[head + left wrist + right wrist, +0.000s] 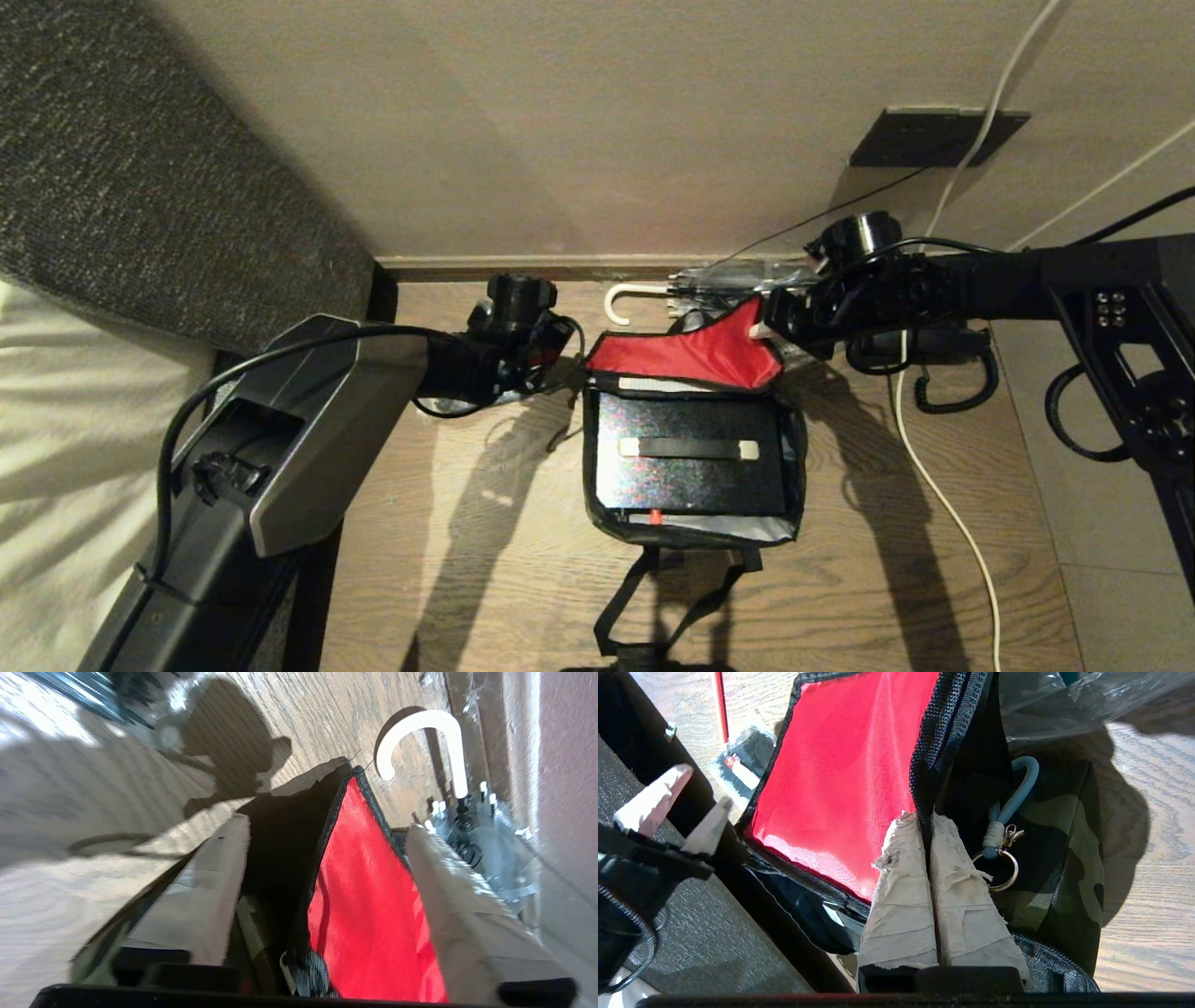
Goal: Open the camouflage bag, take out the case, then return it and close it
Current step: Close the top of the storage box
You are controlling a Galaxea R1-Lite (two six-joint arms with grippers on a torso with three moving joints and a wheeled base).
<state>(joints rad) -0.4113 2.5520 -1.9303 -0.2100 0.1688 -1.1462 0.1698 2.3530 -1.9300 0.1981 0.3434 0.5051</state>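
Note:
The camouflage bag [790, 467] lies open on the wooden surface, its red-lined flap [691, 356] raised at the back. Inside it the flat black case [691, 485] lies face up, strap handle across its top. My right gripper [924, 820] is shut on the black trim of the flap's right edge and holds it up; in the head view it sits at the flap's right corner [761, 322]. At the flap's left corner my left gripper [329, 828] is open, its pale fingers [210, 882] wide on either side of the flap's edge [327, 826] without pinching it.
An umbrella with a white hook handle [624, 301] lies along the wall behind the bag. A white cable [943, 504] runs down the right side. A blue cord with a key ring [1008, 812] hangs on the bag. A bed [56, 448] stands at the left.

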